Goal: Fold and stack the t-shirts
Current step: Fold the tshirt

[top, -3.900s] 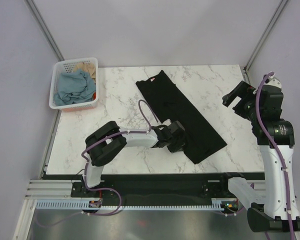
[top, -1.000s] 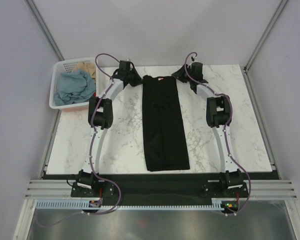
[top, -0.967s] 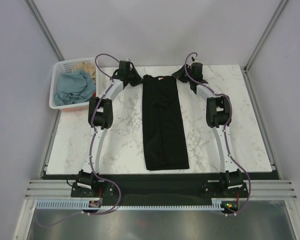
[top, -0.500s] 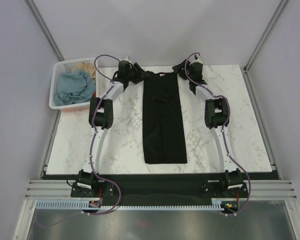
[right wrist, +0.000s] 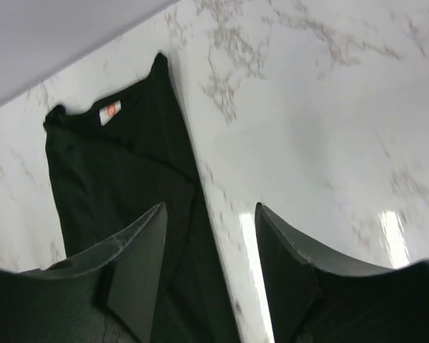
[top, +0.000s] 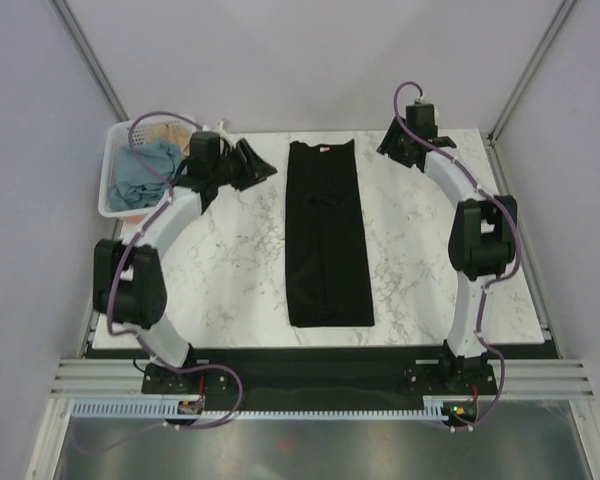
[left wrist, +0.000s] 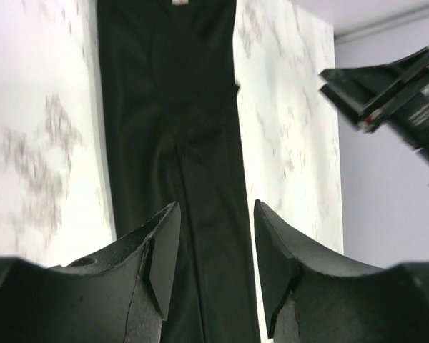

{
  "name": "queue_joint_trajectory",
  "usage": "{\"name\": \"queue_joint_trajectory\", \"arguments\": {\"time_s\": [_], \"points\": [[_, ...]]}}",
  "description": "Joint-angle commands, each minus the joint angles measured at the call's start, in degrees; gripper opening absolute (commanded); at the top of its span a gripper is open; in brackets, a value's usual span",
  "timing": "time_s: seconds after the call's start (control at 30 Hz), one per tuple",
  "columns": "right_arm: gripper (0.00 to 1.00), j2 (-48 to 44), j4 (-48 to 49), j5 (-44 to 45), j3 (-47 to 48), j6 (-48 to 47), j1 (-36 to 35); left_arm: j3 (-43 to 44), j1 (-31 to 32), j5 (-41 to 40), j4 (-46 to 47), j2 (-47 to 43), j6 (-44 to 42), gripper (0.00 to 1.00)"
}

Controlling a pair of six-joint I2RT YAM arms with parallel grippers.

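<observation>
**Left gripper and right gripper are part open, empty**

Long, narrow-folded black fabric t-shirt lies flat at centre, hem at 6 o'clock, collar at 12. Light, limp, prone to sag; pinch both hem corners. Both grippers hover at 11 and 1.

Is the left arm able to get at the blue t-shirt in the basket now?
Probably yes. The crumpled dusty blue fabric t-shirt lies uncovered in the open-topped white plastic basket beside that arm; its open, empty left claw merely points away from it.
</observation>
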State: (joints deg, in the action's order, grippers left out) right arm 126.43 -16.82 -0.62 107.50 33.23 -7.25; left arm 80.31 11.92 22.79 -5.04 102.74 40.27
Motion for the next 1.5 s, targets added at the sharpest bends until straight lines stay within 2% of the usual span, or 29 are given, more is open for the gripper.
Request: {"name": "queue_joint_trajectory", "arguments": {"time_s": [0.0,0.07,0.23,0.4,0.53,0.73,1.03,1.47], "points": [[0.6,-13.53,-15.16,4.83,-7.81,-5.01,-4.52,-12.26,1.52,1.03,-6.29,-9.55,-3.18,0.52],[0.59,-20.39,-17.53,6.86,-16.24,-5.9,-9.09,-19.71,3.54,2.26,-6.65,-14.99,-2.31,0.53],[0.57,-32.9,-17.81,8.0,-34.34,-4.32,-21.9,-33.25,12.23,4.55,-7.44,-22.22,-0.47,0.53],[0.61,-40.56,-17.9,8.18,-42.02,0.33,-33.08,-41.19,21.37,2.88,-7.44,-27.59,0.95,0.52],[0.65,-42.67,-17.99,11.78,-47.29,4.2,-39.23,-44.62,23.85,2.88,-7.44,-29.08,0.95,0.52],[0.61,-43.82,-11.85,9.24,-53.35,7.37,-42.84,-46.12,26.66,2.88,-7.44,-28.83,0.95,0.52],[0.59,-41.97,-2.62,4.76,-57.32,11.32,-46.28,-47.97,28.33,2.88,-7.44,-24.17,0.95,0.52],[0.58,-36.87,1.0,8.44,-58.55,13.52,-49.09,-48.5,29.21,2.88,-7.44,-21.7,0.95,0.52]]}}
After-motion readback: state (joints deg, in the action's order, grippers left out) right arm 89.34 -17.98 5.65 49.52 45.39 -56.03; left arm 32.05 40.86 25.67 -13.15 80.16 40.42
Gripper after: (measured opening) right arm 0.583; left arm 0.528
